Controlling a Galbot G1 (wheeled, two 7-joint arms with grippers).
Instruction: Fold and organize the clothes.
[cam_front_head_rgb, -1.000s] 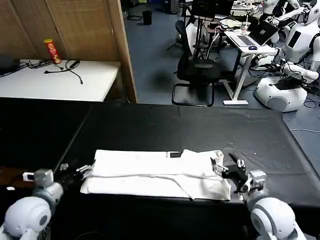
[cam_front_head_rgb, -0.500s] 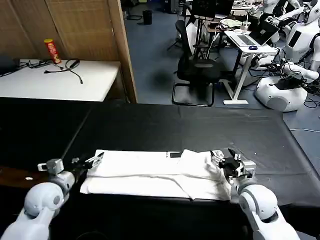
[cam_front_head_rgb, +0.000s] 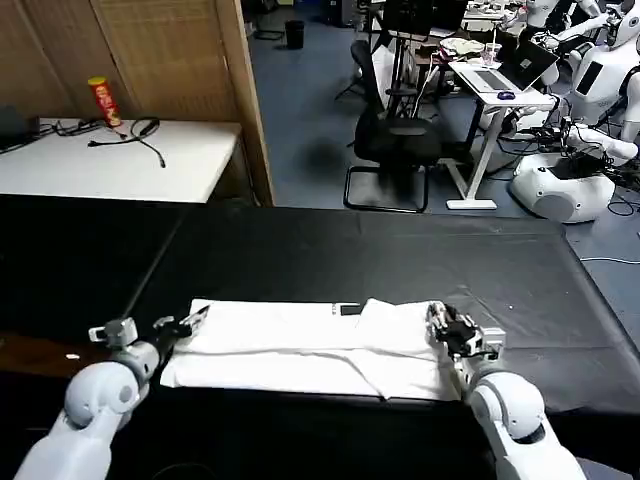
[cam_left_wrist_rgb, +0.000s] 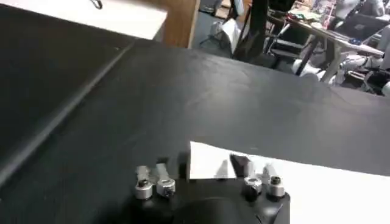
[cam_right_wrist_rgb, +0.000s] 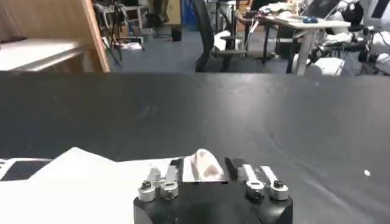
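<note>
The clothes are one white T-shirt (cam_front_head_rgb: 300, 345), lying as a long flat strip near the front of the black table (cam_front_head_rgb: 380, 250), with a small dark label (cam_front_head_rgb: 348, 309) at its far edge. My left gripper (cam_front_head_rgb: 190, 322) is at the strip's far left corner, closed. In the left wrist view that corner of the shirt (cam_left_wrist_rgb: 317, 189) lies between the fingers of the left gripper (cam_left_wrist_rgb: 210, 165). My right gripper (cam_front_head_rgb: 440, 322) is at the far right corner, open. In the right wrist view a raised bump of the shirt (cam_right_wrist_rgb: 73, 182) sits between the right gripper's (cam_right_wrist_rgb: 204, 167) fingers.
A white side table (cam_front_head_rgb: 190, 160) at the back left holds a red can (cam_front_head_rgb: 103, 102) and black cables. A wooden partition (cam_front_head_rgb: 180, 60) stands behind it. An office chair (cam_front_head_rgb: 395, 140), a desk and other robots (cam_front_head_rgb: 570, 180) are beyond the table's far edge.
The left gripper moved in from the left onto the shirt's far left corner. The right gripper moved from the front right edge to the far right corner.
</note>
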